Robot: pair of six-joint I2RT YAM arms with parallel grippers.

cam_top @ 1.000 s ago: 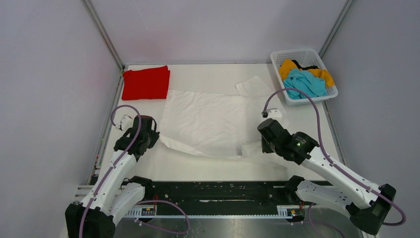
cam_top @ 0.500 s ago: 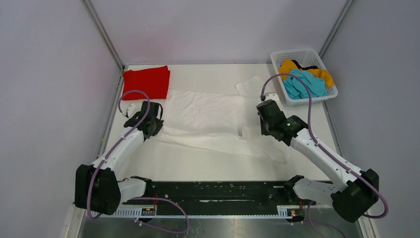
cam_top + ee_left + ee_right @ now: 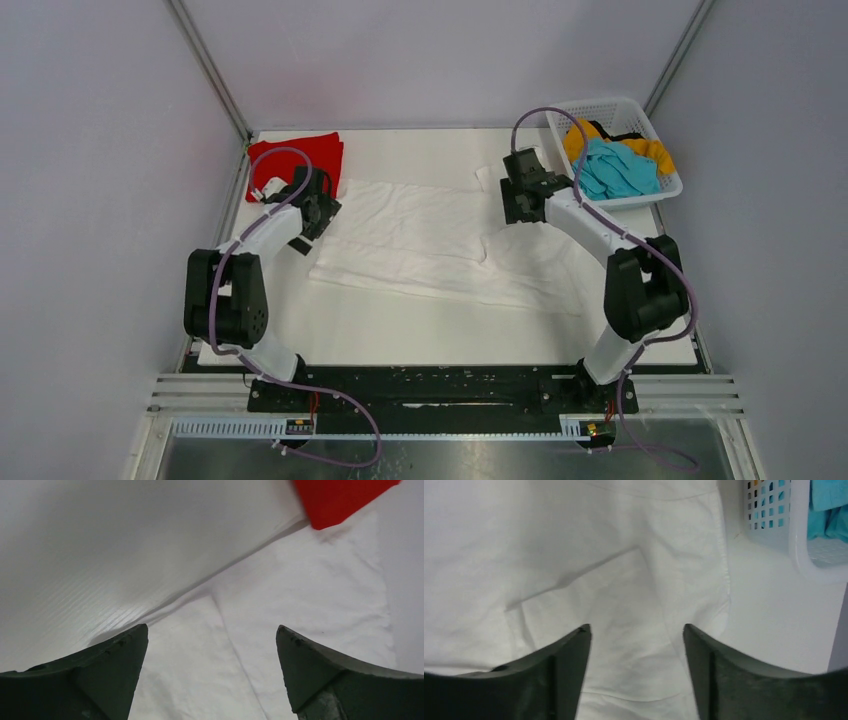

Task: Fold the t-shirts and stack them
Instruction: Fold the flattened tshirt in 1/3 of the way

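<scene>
A flat white table top (image 3: 400, 335) filled the middle of the enclosure. Three plain pale grey walls closed it in: a back wall (image 3: 440, 60), a left wall (image 3: 90, 200) and a right wall (image 3: 770, 150). Thin grey metal posts ran up the left corner (image 3: 210, 75) and the right corner (image 3: 680, 55). A white plastic lattice basket (image 3: 597, 103) sat on the table's far right corner. A long black mounting rail (image 3: 430, 390) lay along the near edge, with a brushed silver metal surface (image 3: 450, 462) below it. The light was soft and even, and a faint pink tint showed low on the back wall towards the left.
</scene>
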